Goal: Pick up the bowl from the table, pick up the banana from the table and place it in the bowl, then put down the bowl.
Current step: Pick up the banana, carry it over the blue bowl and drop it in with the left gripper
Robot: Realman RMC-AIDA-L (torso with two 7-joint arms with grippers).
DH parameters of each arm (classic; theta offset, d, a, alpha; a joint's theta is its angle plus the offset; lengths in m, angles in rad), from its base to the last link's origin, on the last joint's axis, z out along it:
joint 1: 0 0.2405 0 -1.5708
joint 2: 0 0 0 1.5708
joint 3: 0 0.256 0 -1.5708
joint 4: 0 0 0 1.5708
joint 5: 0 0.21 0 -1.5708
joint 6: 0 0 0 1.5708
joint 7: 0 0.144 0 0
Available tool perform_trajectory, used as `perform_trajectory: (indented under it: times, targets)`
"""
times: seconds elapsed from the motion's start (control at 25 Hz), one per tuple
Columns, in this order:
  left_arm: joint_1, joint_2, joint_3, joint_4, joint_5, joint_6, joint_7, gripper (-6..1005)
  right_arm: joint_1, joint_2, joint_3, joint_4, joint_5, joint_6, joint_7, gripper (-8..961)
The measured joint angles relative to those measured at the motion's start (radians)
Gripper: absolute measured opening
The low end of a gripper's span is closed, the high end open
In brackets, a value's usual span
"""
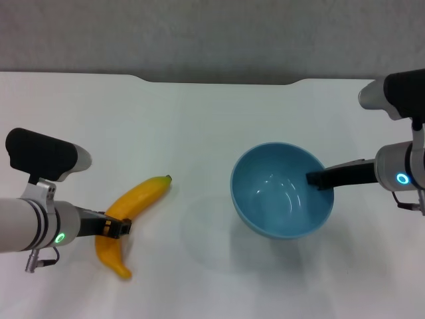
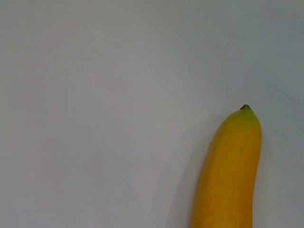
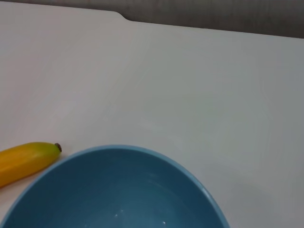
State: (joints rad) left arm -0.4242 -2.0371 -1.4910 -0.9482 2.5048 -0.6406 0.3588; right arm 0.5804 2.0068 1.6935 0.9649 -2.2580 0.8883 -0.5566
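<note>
The light-blue bowl is right of centre in the head view, tilted, with its shadow offset on the white table, so it hangs a little above the table. My right gripper is shut on the bowl's right rim, one finger inside; the bowl also fills the lower right wrist view. The yellow banana lies on the table at the left. My left gripper is shut across its lower half. The banana's stem end shows in the left wrist view and in the right wrist view.
The table's far edge has a shallow notch with a grey wall behind it. Bare white tabletop lies between the banana and the bowl.
</note>
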Motion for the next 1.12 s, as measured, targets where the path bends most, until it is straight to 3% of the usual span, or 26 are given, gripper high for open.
perform_trajectory:
  times: [0.16, 0.4, 0.44, 0.72, 0.96, 1.12]
  targets:
    - [0.008, 0.002, -0.005, -0.042, -0.007, -0.015, -0.004, 511, -0.009, 0.0, 0.004, 0.001, 0.0, -0.002, 0.0, 87]
    - [0.054, 0.002, -0.076, -0.264, -0.011, -0.103, -0.004, 512, -0.008, 0.0, -0.001, -0.007, 0.001, -0.003, 0.0, 90]
    - [0.083, 0.001, -0.097, -0.352, -0.029, -0.125, -0.004, 512, -0.005, 0.0, -0.002, -0.009, 0.002, -0.003, 0.0, 90]
    - [0.136, -0.001, -0.088, -0.515, -0.151, -0.155, 0.042, 513, 0.003, 0.003, -0.044, -0.041, 0.09, -0.015, -0.037, 94]
    - [0.131, -0.001, -0.086, -0.573, -0.368, -0.177, 0.111, 514, 0.024, 0.002, -0.043, -0.069, 0.116, -0.021, -0.037, 97]
    - [0.122, -0.003, -0.057, -0.531, -0.498, -0.132, 0.194, 515, 0.042, 0.003, -0.044, -0.073, 0.15, -0.03, -0.041, 99]
